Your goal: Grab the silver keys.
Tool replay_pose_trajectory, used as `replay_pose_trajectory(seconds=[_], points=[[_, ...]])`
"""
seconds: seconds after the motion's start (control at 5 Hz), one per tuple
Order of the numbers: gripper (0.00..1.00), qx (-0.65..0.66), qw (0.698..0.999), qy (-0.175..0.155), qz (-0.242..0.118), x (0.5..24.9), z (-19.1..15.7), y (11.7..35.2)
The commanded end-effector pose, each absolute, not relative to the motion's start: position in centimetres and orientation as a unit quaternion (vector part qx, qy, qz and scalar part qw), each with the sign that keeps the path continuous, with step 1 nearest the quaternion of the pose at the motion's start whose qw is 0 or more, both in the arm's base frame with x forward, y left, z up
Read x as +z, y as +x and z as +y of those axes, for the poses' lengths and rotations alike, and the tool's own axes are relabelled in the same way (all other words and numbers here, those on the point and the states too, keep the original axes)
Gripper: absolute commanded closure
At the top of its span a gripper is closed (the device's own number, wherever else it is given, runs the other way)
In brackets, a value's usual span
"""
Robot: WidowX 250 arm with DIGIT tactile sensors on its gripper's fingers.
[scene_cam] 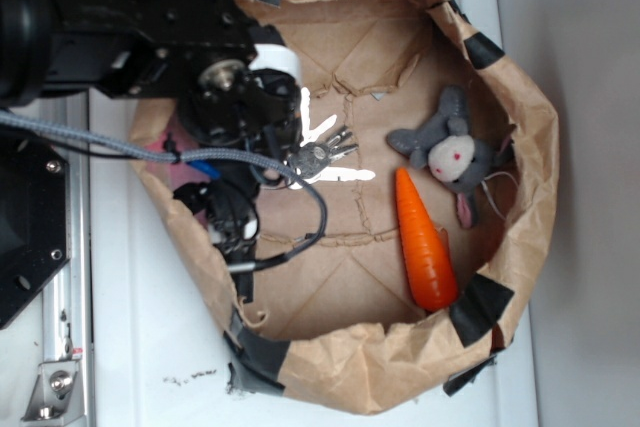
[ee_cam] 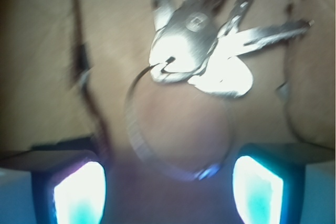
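Claw is spread apart, not clamped on anything. In the wrist view both fingertips sit at the bottom corners, wide of each other, with the wire ring of the silver keys lying in the gap between them. Can't tell if the ring touches either tip, view is blurry.

Exterior view: keys lie on the floor of a brown paper bag with rolled-down walls and black tape patches, left-centre of the bag floor, right at the tip of the arm. Key blades fan out away from the claw.

Orange carrot lies right of centre, well apart from the keys. Grey plush bunny just above the carrot's pointed end, near the right wall.

Bag sits on a white counter
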State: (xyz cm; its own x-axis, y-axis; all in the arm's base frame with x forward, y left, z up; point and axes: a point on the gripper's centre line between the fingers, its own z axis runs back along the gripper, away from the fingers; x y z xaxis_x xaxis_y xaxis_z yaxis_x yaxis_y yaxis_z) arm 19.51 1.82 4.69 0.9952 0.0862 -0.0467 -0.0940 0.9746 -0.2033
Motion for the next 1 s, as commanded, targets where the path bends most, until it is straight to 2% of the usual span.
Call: replay_pose_trajectory(seconds=[0.0, 0.4, 0.8], points=[[0.0, 0.047, 0.993, -0.112, -0.014, 6.5, 2.5, 21.3], [0.0, 0.047, 0.99, -0.136, -0.012, 6.6, 1.4, 21.7], [0.0, 0.05, 0.99, -0.134, -0.006, 5.8, 0.4, 22.0]])
